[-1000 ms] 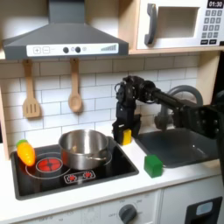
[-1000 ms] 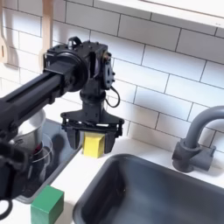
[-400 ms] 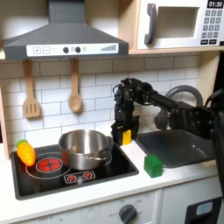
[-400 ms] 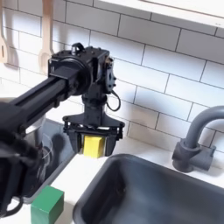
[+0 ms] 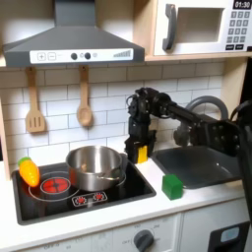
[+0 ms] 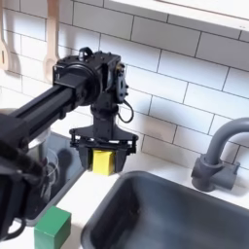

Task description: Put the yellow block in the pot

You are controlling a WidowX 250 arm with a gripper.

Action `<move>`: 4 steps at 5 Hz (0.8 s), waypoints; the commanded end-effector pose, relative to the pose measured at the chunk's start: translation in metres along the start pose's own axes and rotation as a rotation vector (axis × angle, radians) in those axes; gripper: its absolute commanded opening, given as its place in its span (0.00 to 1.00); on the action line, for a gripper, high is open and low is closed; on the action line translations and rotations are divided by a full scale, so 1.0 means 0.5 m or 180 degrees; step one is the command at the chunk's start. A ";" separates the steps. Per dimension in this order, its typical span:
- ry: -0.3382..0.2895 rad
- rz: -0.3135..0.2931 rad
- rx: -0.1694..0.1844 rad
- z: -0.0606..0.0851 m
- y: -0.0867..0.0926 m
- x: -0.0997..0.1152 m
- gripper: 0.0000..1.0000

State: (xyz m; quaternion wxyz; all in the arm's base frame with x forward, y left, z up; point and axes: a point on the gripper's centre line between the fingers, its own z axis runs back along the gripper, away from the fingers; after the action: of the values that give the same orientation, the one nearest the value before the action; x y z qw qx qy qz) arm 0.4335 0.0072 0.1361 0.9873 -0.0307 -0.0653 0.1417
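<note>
My gripper [image 5: 139, 150] [image 6: 101, 159] is open around the yellow block [image 5: 142, 153] [image 6: 101, 161], one finger on each side of it. The block stands at the stove's back right corner, between the steel pot [image 5: 94, 167] and the sink in the first exterior view. In the second exterior view the block sits on the counter by the sink's rim, with the pot's [image 6: 32, 151] edge partly hidden behind my arm at the left.
A green cube [image 5: 172, 186] [image 6: 53, 230] rests on the counter in front of the sink [image 5: 197, 163] [image 6: 175, 214]. An orange-yellow toy vegetable [image 5: 29, 172] lies on the stove's left. The grey faucet [image 6: 216, 160] stands behind the sink. Wooden utensils [image 5: 84, 103] hang on the tiled wall.
The arm has shifted only slightly; the block stays on the counter in nearly the same spot.
</note>
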 end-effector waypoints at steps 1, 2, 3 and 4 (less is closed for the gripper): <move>-0.0040 -0.0005 -0.0019 0.006 -0.001 -0.009 0.00; -0.0100 -0.0024 -0.0070 0.034 -0.005 -0.015 0.00; -0.0103 -0.0031 -0.0094 0.048 -0.003 -0.024 0.00; -0.0173 -0.0074 -0.0137 0.081 0.004 -0.035 0.00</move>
State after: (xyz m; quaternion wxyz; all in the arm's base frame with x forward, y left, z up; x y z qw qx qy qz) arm 0.4100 0.0031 0.1826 0.9851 -0.0496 -0.1055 0.1261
